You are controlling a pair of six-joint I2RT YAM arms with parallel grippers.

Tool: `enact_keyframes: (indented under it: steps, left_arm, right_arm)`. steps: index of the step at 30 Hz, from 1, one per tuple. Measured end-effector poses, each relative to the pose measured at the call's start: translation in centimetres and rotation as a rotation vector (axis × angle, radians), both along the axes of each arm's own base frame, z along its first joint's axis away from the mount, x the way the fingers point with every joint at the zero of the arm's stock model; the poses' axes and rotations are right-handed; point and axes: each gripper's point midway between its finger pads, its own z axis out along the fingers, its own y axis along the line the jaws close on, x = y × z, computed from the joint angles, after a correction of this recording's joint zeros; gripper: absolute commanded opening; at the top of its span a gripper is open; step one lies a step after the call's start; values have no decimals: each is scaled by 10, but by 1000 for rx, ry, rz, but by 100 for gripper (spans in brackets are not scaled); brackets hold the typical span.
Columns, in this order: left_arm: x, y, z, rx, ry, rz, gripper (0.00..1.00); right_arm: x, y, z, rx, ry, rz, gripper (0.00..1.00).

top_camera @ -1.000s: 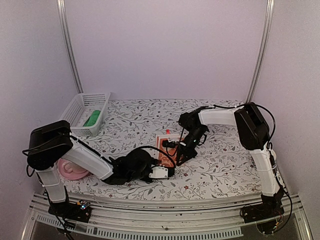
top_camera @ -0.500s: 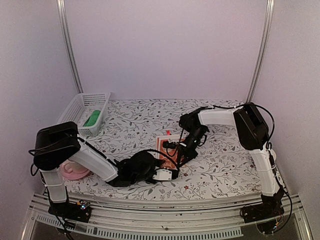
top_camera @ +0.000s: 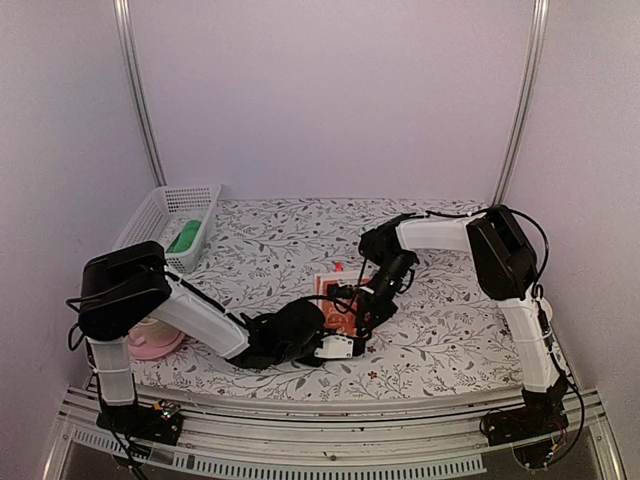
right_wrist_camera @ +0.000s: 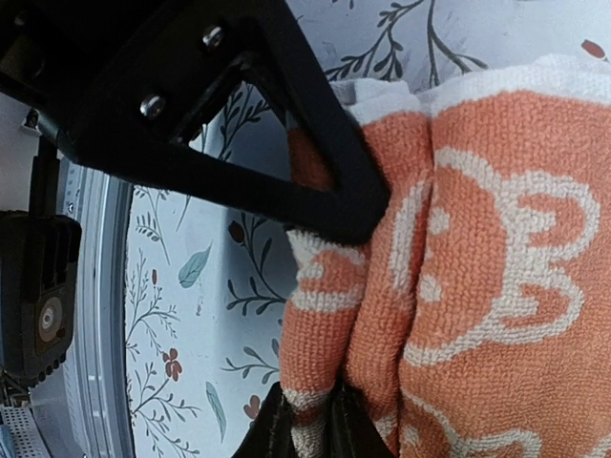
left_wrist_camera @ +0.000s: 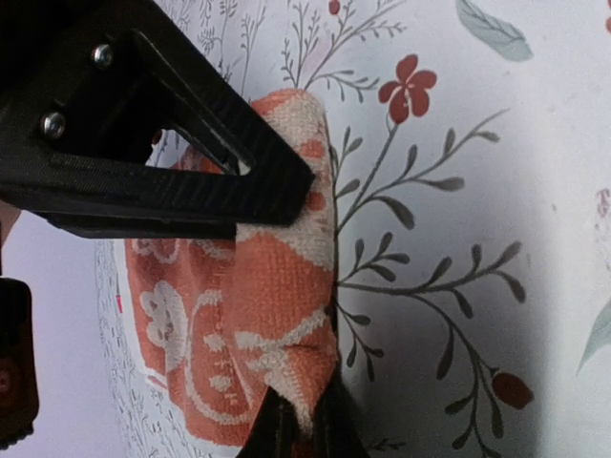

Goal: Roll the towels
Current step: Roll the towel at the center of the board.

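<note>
Left tool (left_wrist_camera: pixel 304 296) is clamped on the orange towel (left_wrist_camera: pixel 191 315) edge. Right tool (right_wrist_camera: pixel 329 315) pinches a fold between its fingers. Open table (left_wrist_camera: pixel 496 191) lies just past the left tool's grip.

A white basket (top_camera: pixel 150 222) and pink dish (top_camera: pixel 150 343) rest on a floral tablecloth (top_camera: pixel 280 230).

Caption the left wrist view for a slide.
Left fingers pinch a folded edge of the orange-red patterned towel on the floral tablecloth.
</note>
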Motion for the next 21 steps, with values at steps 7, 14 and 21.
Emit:
enact_keyframes:
  steps: [7, 14, 21]
  left_arm:
    - [4, -10, 0, -37, 215, 23, 0]
    - [0, -15, 1, -76, 554, 1, 0]
    - [-15, -25, 2, -101, 834, -61, 0]
  right_arm:
    - [-4, -12, 12, -5, -66, 11, 49]
    - [10, -34, 35, 55, -335, -6, 60]
    - [14, -55, 50, 149, -610, -22, 61]
